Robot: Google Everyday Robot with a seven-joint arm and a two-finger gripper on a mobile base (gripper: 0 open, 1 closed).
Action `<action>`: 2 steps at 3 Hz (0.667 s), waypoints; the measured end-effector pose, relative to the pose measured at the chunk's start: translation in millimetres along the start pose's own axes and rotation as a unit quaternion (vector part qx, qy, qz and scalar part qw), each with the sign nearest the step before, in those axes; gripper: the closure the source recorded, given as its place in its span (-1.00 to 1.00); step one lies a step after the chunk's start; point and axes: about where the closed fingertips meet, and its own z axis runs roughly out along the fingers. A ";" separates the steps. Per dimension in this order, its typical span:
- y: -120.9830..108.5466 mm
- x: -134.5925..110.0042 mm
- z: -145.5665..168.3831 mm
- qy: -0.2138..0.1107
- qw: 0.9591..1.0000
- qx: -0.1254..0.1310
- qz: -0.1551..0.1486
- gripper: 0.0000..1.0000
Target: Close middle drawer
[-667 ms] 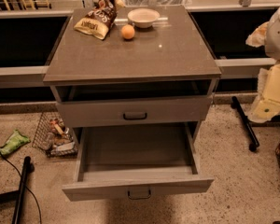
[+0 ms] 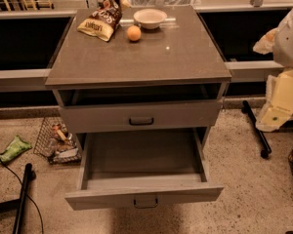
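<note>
The middle drawer (image 2: 144, 195) is pulled far out of the grey cabinet, its empty inside showing and its dark loop handle (image 2: 145, 202) at the front centre. Above it the top drawer (image 2: 140, 117) stands slightly out, with a dark gap under the tabletop (image 2: 141, 57). The lowest drawer is hidden beneath the open one. My gripper (image 2: 277, 112), a cream and white shape at the right edge of the camera view, hangs to the right of the cabinet well above tabletop height, well apart from both handles.
On the tabletop lie a snack bag (image 2: 101, 19), a white bowl (image 2: 150, 18) and an orange (image 2: 134, 33). A wire basket of litter (image 2: 54, 141) and a green packet (image 2: 13, 148) sit on the floor at left. Black stand legs lie at left (image 2: 22, 199) and right (image 2: 256, 133).
</note>
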 end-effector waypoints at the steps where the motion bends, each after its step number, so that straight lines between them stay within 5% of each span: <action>1: 18.3 -2.0 38.7 -0.033 0.999 -0.035 0.014 -1.00; 2: 45.3 -1.1 93.1 -0.076 0.994 -0.068 0.044 -1.00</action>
